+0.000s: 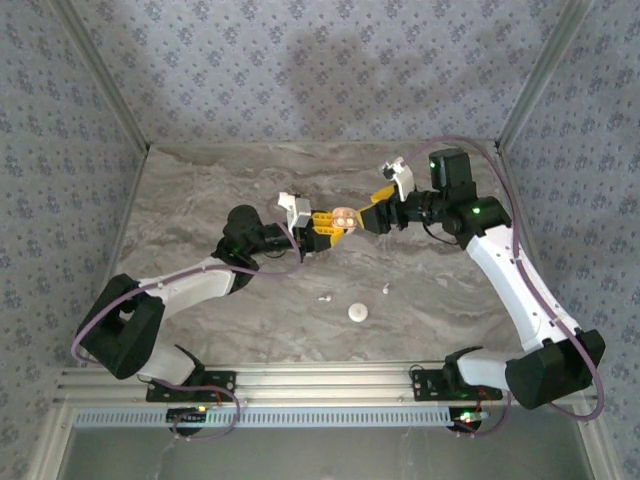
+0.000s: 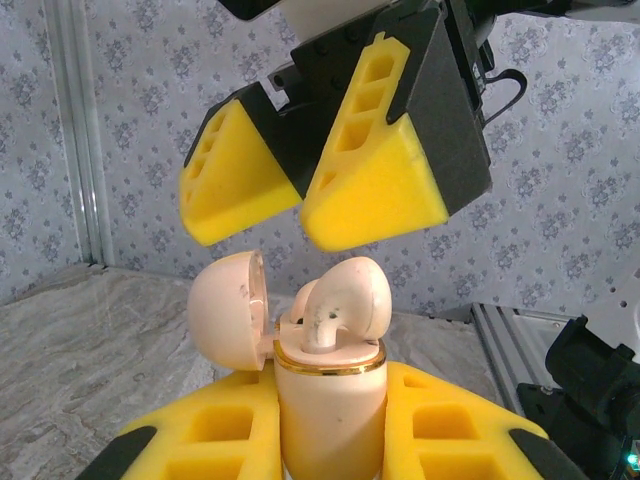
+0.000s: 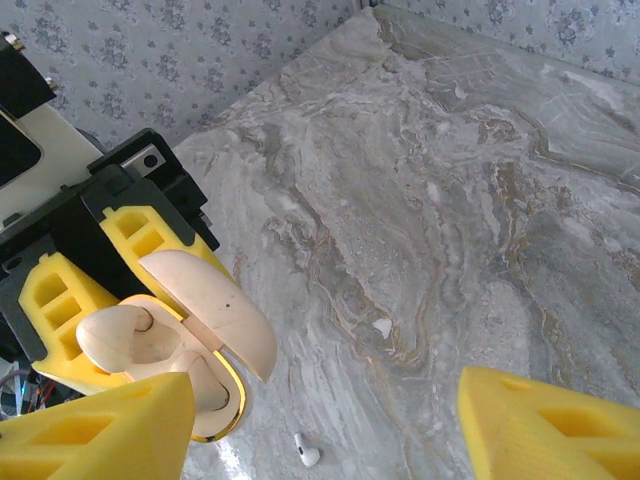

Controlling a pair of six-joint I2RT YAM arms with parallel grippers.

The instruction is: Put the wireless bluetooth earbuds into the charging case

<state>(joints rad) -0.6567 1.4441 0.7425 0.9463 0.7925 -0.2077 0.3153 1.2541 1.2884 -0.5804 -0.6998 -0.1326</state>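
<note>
Pinkish charging case (image 2: 330, 400), earbud (image 2: 347, 297) perhaps half-seated

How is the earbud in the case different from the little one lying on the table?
The earbud in the case is creamy peach; the earbud on the table is white. The first sits in the open charging case held by the left gripper; the second lies loose on the marble table. Both have a rounded bud on a short stem.
</note>
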